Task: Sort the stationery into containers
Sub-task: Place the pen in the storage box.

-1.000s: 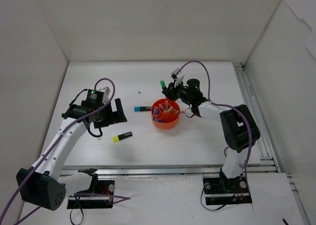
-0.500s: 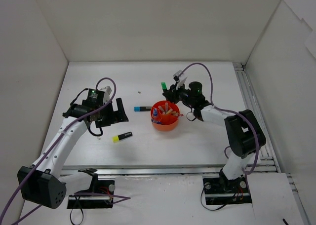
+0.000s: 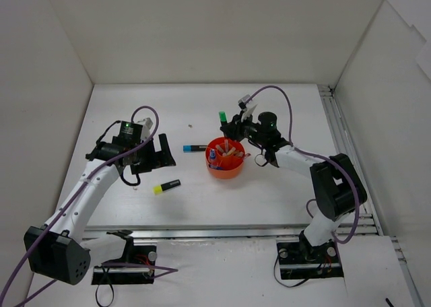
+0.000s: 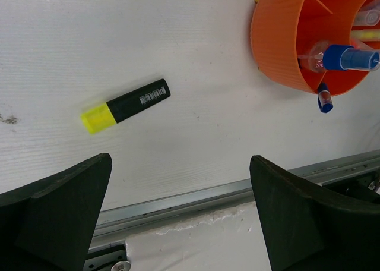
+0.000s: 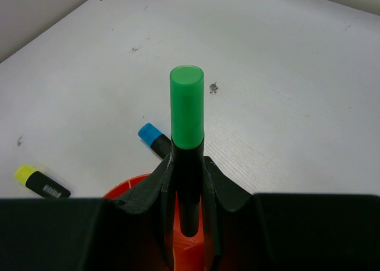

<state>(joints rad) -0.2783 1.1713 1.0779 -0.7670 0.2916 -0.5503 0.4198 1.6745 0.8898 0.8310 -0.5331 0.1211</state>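
The orange tub (image 3: pixel 225 165) sits mid-table with several pens and a blue-white marker (image 4: pixel 350 58) inside. My right gripper (image 3: pixel 231 126) hovers over the tub's far rim, shut on a black highlighter with a green cap (image 5: pixel 187 107) that points up and away; the tub (image 5: pixel 126 186) shows beneath its fingers. A blue-capped highlighter (image 3: pixel 194 147) lies just left of the tub. A yellow-capped highlighter (image 3: pixel 166 186) lies nearer the front. My left gripper (image 3: pixel 163 152) stands open above the table, empty (image 4: pixel 180 161), with the yellow-capped highlighter (image 4: pixel 126 104) ahead of it.
White walls close in the table on three sides. A metal rail (image 3: pixel 229 231) runs along the front edge, another (image 3: pixel 340 145) along the right side. Purple cables loop over both arms. Small dark specks (image 3: pixel 190 126) mark the far table surface.
The right arm's elbow has swung slightly right and forward while the gripper keeps the green-capped highlighter over the tub. The left gripper has crept a little to the right.
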